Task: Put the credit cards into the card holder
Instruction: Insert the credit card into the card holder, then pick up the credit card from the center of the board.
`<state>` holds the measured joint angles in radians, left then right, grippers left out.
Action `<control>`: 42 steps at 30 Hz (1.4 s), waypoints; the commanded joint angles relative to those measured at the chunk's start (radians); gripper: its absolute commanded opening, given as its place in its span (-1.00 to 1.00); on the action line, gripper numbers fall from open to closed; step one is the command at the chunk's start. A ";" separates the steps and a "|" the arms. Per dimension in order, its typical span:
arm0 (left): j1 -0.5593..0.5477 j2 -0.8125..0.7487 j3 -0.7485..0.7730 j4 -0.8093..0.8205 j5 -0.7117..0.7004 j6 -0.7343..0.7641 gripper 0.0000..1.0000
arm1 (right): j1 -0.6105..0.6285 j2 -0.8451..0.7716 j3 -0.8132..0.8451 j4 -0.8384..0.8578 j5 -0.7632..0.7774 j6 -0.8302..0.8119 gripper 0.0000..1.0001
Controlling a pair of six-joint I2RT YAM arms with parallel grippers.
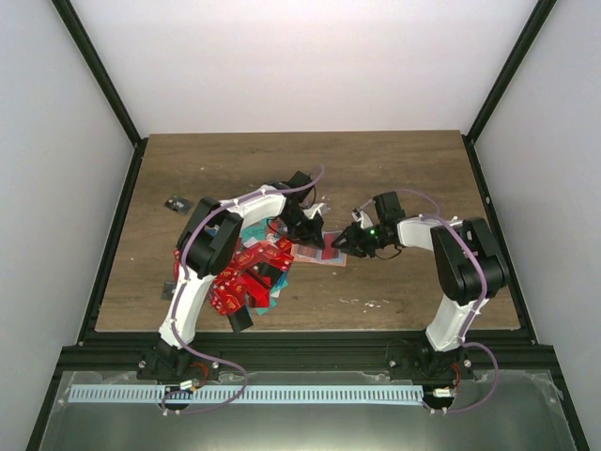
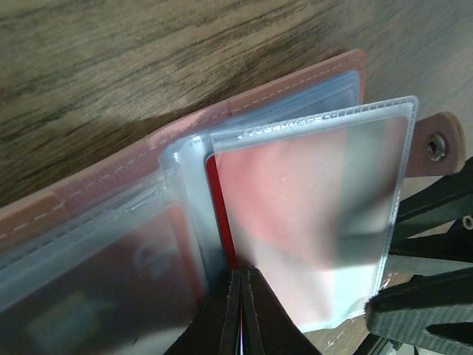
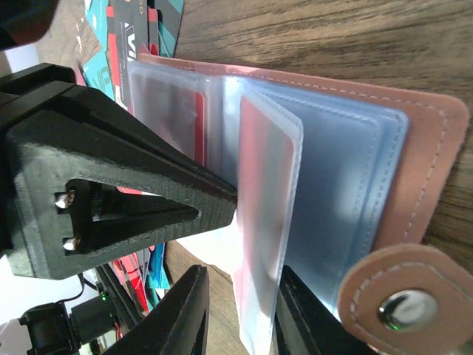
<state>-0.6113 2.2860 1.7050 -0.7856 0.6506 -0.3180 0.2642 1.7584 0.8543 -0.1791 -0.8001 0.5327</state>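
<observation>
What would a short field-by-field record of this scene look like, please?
card holder: lying open on the table, cover down
raised sleeve: clear, standing up from the holder
left end effector: shut with no card between its fingers, tips against the raised sleeve
right end effector: jaws apart, straddling the raised sleeve
loose cards: piled beside the holder, near the left arm
snap tab: unfastened
</observation>
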 commanded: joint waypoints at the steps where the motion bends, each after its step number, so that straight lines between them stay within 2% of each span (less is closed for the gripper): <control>1: 0.004 -0.070 0.034 -0.009 -0.008 -0.030 -0.90 | -0.007 0.030 0.045 0.005 -0.024 -0.009 -0.49; 12: 0.056 -0.259 -0.021 -0.009 -0.050 -0.098 -0.85 | 0.009 0.035 0.092 -0.048 -0.017 -0.017 -0.48; 16: 0.108 -0.361 -0.090 -0.007 -0.099 -0.109 -0.85 | 0.068 0.048 0.208 -0.089 -0.038 0.024 -0.43; 21: 0.223 -0.527 -0.257 0.002 -0.135 -0.108 -0.80 | 0.171 0.138 0.479 -0.122 -0.163 0.078 -0.31; 25: 0.307 -0.633 -0.381 -0.015 -0.167 -0.079 -0.78 | 0.204 0.143 0.587 -0.091 -0.234 0.121 -0.22; 33: 0.340 -0.792 -0.554 -0.022 -0.215 -0.079 -0.72 | 0.203 0.055 0.573 -0.184 -0.140 0.034 -0.17; 39: 0.340 -0.851 -0.617 -0.045 -0.248 -0.075 -0.55 | 0.204 -0.046 0.440 -0.186 -0.059 0.008 -0.16; 42: 0.340 -0.862 -0.644 -0.062 -0.252 -0.068 -0.40 | 0.205 -0.090 0.336 -0.135 -0.052 0.041 -0.15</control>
<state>-0.2718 1.4471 1.0916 -0.8181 0.4213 -0.4007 0.4683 1.7336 1.2869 -0.3347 -0.8902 0.5652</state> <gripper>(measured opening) 0.269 0.423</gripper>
